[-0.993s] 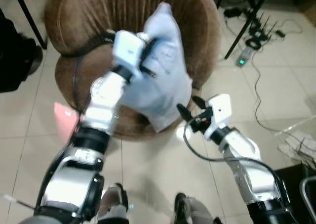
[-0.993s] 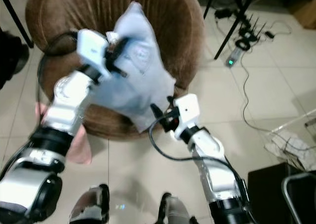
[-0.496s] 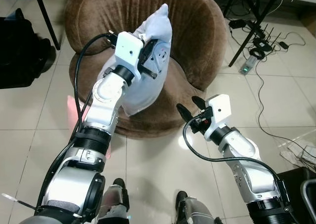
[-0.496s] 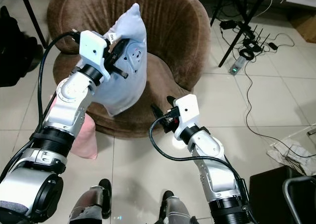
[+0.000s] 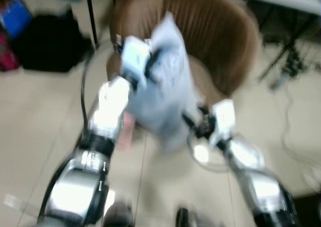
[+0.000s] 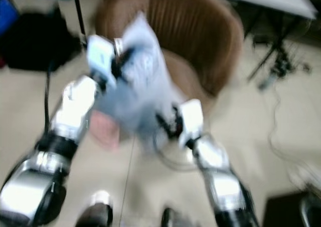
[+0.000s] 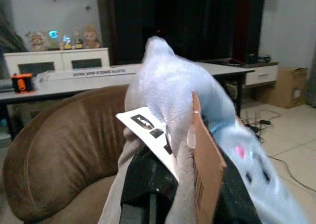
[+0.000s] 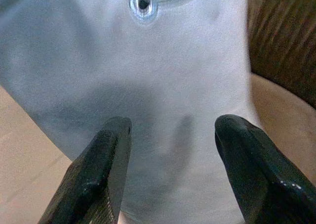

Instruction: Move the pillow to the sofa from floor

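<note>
1. Up over the near edge of the seat, the left gripper [image 7: 168,184] is clamped on a gathered corner of the pale blue pillow [image 5: 168,94], with its paper tags sticking out beside the black fingers.
2. Pillow's off the floor and dangling from that one pinch, its lower end hanging past the near rim of the brown round sofa [image 5: 220,51]. The head views are smeared, so I can't say whether the bottom edge touches the cushion.
3. Right gripper [image 8: 170,172] sits low and near, fingers spread wide, the pillow's lower part right in front of them; no contact that I can make out.
4. Risks, as I judge them: a corner-only hold on soft fabric could slip if the arm swings. Let go now, and the pillow may slide off the rim to the tiled floor [image 5: 40,111]. The right fingers could snag the hanging cloth.
5. Containers: the sofa's seat holds nothing yet. A dark bag [image 5: 47,49] sits far left on the floor, contents unseen.
</note>
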Controlling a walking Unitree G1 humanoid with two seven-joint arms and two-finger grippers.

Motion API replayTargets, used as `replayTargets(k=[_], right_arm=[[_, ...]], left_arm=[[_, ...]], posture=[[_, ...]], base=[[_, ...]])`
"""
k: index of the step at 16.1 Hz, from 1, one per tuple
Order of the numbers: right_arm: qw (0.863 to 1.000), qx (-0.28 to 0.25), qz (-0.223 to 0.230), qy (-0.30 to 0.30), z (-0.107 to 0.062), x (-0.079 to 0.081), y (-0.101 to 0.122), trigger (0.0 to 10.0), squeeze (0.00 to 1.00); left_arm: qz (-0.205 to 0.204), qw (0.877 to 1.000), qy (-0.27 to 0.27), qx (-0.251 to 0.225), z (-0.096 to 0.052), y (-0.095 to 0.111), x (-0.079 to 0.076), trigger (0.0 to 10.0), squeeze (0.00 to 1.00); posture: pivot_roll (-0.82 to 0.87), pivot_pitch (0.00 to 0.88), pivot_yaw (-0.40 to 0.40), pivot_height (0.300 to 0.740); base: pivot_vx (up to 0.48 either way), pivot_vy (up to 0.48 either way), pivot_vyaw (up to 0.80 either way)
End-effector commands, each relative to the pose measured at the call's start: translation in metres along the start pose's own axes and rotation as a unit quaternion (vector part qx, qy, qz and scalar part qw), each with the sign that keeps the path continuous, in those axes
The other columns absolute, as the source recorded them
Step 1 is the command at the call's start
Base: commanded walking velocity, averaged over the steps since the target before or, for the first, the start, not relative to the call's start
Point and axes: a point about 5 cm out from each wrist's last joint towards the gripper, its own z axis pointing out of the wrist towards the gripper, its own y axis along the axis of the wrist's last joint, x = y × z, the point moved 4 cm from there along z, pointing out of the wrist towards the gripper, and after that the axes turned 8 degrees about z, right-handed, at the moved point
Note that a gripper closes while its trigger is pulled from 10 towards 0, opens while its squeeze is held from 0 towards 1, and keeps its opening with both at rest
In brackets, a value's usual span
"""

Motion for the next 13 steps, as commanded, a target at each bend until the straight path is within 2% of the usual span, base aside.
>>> replayTargets(k=[1,5,6,7,9,11,13], right_arm=[[1.000,0.012,-0.002,-0.016,-0.009,-0.010,-0.005,10.0,0.00],[1.000,0.018,0.000,-0.020,-0.013,-0.011,-0.009,10.0,0.00],[0.999,0.007,0.002,-0.033,-0.016,-0.015,-0.008,10.0,0.00],[0.998,-0.032,-0.003,-0.054,-0.020,-0.021,-0.002,10.0,0.00],[0.996,-0.034,-0.022,-0.074,-0.025,-0.027,-0.009,10.0,0.00],[0.993,-0.044,-0.011,-0.105,-0.028,-0.037,-0.010,10.0,0.00],[0.993,-0.053,-0.016,-0.108,-0.025,-0.036,-0.012,10.0,0.00]], left_arm=[[-0.008,0.999,-0.002,-0.031,0.009,0.018,-0.004,0.0,0.00],[-0.010,1.000,-0.009,-0.026,0.009,0.014,-0.010,0.0,0.00],[-0.011,1.000,-0.003,-0.017,0.006,0.008,-0.008,0.0,0.00],[-0.010,1.000,0.010,0.003,-0.002,-0.005,-0.002,0.0,0.00],[-0.002,0.999,0.023,0.022,-0.014,-0.018,0.006,0.0,0.00],[-0.004,0.999,0.026,0.044,-0.024,-0.032,0.011,0.0,0.00],[-0.004,0.998,0.027,0.051,-0.023,-0.035,0.012,0.0,0.00]], posture=[[0.04,0.178,-0.134,0.740],[0.03,0.174,-0.133,0.740],[0.03,0.165,-0.134,0.740],[0.04,0.143,-0.131,0.740],[0.04,0.128,-0.130,0.740],[0.03,0.114,-0.118,0.740],[0.03,0.096,-0.116,0.740]], base=[[0.319,0.360,0.00],[0.316,0.362,0.00],[0.000,0.000,0.00],[0.000,0.000,0.00],[0.000,0.000,0.00],[0.000,0.000,0.00],[0.000,0.000,0.00]])
